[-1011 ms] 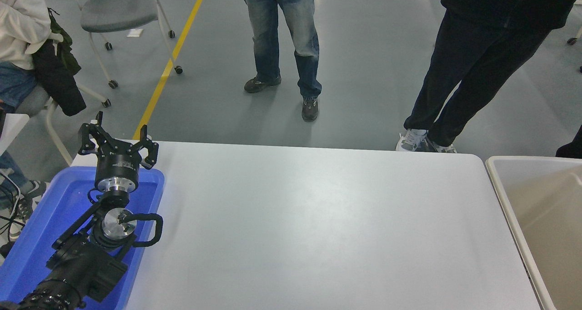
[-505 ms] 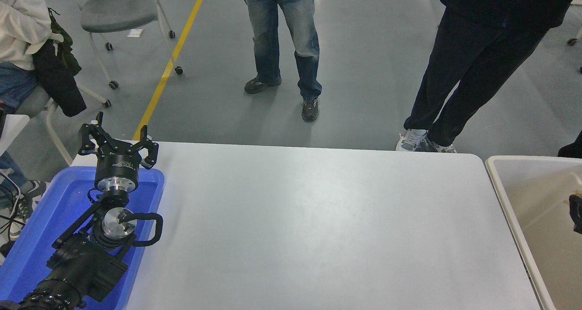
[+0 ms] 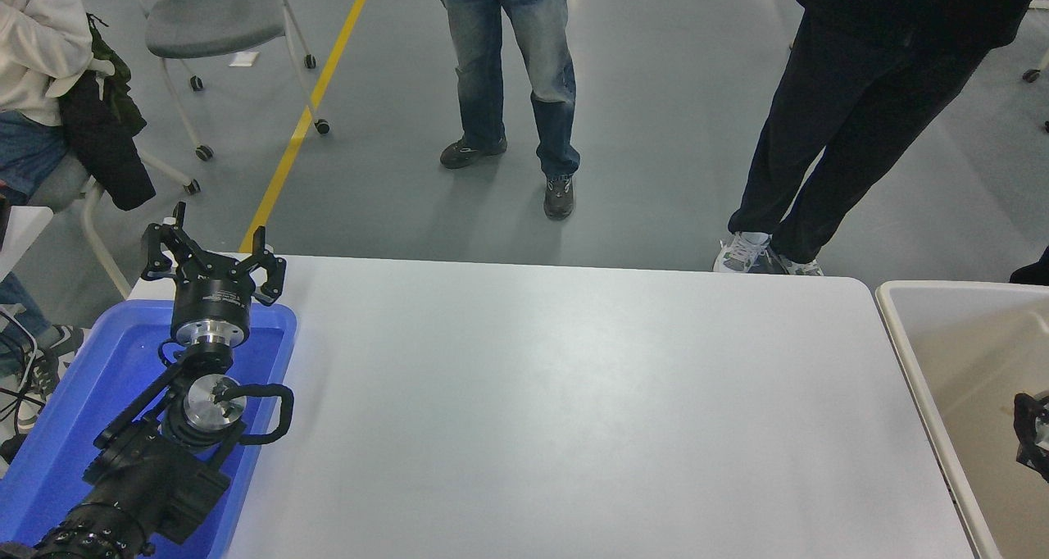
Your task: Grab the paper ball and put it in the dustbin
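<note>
Cream-beige dustbin (image 3: 910, 354) walls surround the right gripper (image 3: 1034, 434), which shows only as a black edge (jaw state: cannot tell). No paper ball is visible. Likely the drop step; next, confirm release. The left gripper (image 3: 211, 257) is parked spread wide.

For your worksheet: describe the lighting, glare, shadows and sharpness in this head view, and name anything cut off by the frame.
Head view: even, soft overhead light; a pale sheen across the table, no harsh glare; faint shadows under the left gripper and inside the bin; focus sharp throughout; the right gripper is cropped by the right edge, so its state is unreadable, and no paper ball is visible.
</note>
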Motion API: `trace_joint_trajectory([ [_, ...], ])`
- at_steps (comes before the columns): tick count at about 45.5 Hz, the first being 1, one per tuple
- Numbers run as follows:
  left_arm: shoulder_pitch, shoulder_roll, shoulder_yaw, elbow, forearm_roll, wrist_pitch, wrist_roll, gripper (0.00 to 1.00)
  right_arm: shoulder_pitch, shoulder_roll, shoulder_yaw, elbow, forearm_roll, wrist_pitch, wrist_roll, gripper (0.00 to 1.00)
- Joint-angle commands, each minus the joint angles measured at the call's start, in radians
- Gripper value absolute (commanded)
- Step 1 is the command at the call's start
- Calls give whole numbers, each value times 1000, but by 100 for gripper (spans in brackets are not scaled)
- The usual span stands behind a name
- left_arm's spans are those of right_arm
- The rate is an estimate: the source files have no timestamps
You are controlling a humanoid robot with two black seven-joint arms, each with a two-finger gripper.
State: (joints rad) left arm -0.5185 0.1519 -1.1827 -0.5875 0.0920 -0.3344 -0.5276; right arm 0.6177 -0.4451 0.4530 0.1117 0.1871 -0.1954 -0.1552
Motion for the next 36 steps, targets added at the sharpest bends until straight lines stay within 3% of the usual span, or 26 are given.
trace_joint_trajectory([
  [1,0,0,0,-3,0,0,0,99,-6,0,-8,-3,-1,2,0,100],
  [25,0,0,0,0,0,0,0,99,59,-29,-17,20,-87,40,-11,100],
  [36,0,0,0,0,0,0,0,99,80,-227,-16,313,-213,36,-12,100],
])
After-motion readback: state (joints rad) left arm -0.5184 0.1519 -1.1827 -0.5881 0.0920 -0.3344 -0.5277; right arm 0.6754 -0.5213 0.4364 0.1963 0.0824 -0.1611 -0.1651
